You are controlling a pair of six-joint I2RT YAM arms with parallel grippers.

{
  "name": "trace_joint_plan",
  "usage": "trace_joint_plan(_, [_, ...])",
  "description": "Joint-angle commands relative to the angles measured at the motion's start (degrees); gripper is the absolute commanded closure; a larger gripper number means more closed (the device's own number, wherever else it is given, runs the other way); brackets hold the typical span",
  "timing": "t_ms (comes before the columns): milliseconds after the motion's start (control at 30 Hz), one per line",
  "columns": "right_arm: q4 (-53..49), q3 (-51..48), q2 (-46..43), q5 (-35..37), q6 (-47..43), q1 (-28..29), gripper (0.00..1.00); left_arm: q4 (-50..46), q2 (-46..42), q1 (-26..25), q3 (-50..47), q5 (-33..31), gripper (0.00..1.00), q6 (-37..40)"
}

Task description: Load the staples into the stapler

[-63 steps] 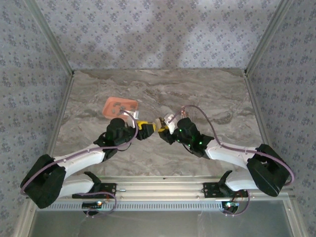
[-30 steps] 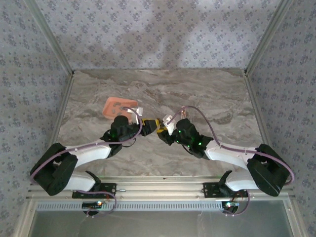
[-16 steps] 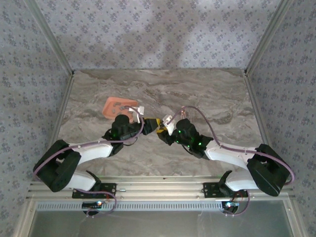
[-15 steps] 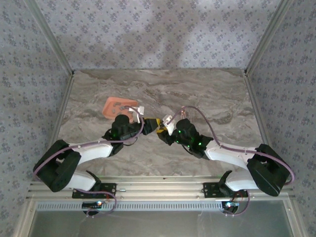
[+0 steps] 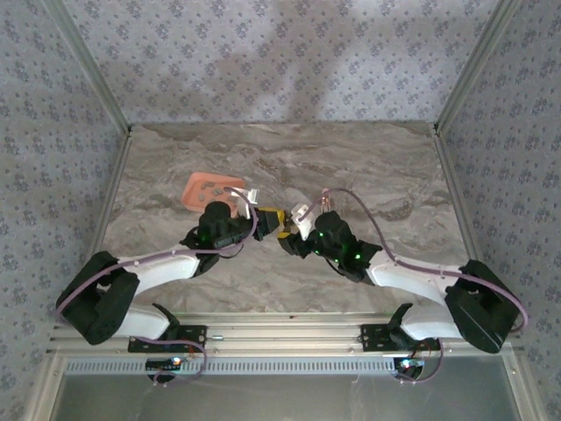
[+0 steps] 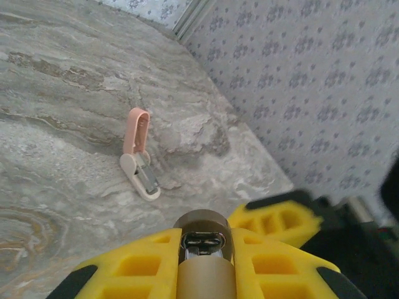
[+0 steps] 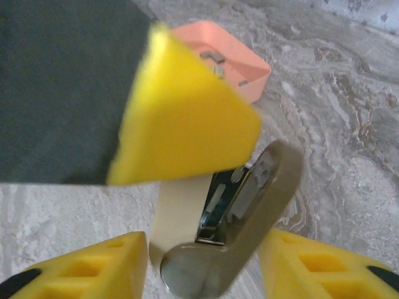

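Left gripper (image 6: 202, 248) is clamped shut on one end of the stapler (image 7: 262, 190), its yellow fingers, moulded with square hollows, pressed against the sides. The stapler hangs above the table (image 6: 62, 93), between the two grippers, to the right of the tray and a little in front of it. It is made of two slim halves joined at a rounded hinge. One half is a flat cream strip and the other a curved, smooth taupe arm. Between them runs a shiny metal channel.

The right gripper (image 7: 202, 269) has its jaws apart, one on each side of the hinge end. A thin gap shows on one side, and whether the other finger touches the stapler cannot be told.

The tray is salmon-orange, square, with soft rounded corners and a low wall. In it lie the staples (image 7: 213, 58), tiny grey bars.

The table has a matt, grey marbled stone look with brown veins. Farther off on it lies a small flat piece (image 6: 138, 159), a pink loop joined to a white body with a bit of metal. What it is cannot be told. The walls (image 6: 324, 75) are pale grey with a repeating flower print.
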Motion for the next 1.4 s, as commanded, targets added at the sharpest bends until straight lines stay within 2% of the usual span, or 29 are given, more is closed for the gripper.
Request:
trace_joint_plan(0, [-3.4, -1.0, -5.1, -3.1, 2.9, -1.6, 0.45, -9.6, -3.7, -0.1, 3.8, 1.5, 0.94, 15.5])
trace_joint_plan(167, [-9.5, -1.2, -10.1, -11.1, 9.2, -6.1, 0.41, -14.7, -6.9, 0.5, 3.9, 6.3, 0.97, 30.5])
trace_joint_plan(267, [-11.1, 0.2, -9.5, -20.5, 16.5, -11.6, 0.39, -18.7, -8.8, 0.5, 4.0, 11.3, 0.98, 40.0])
trace_joint_plan(400, [-7.2, 1.1, -6.0, -33.2, 26.7, -17.5, 0.39, -24.6, -11.4, 0.5, 3.9, 15.5, 0.99, 51.3])
trace_joint_plan(567, [-7.1, 3.5, -3.3, -39.4, 29.0, -16.5, 0.41, -28.8, -13.0, 0.5, 3.7, 16.6, 0.98, 58.3])
trace_joint_plan(733, [-7.6, 4.6, -2.0, -40.5, 29.7, -14.4, 0.41, -29.5, -13.0, 0.5, 3.7, 18.2, 0.98, 60.4])
trace_joint_plan(1367, [-8.5, 5.5, 2.9, -40.4, 29.3, -12.5, 0.44, -25.7, -13.2, 0.5, 2.9, 18.5, 0.98, 59.0])
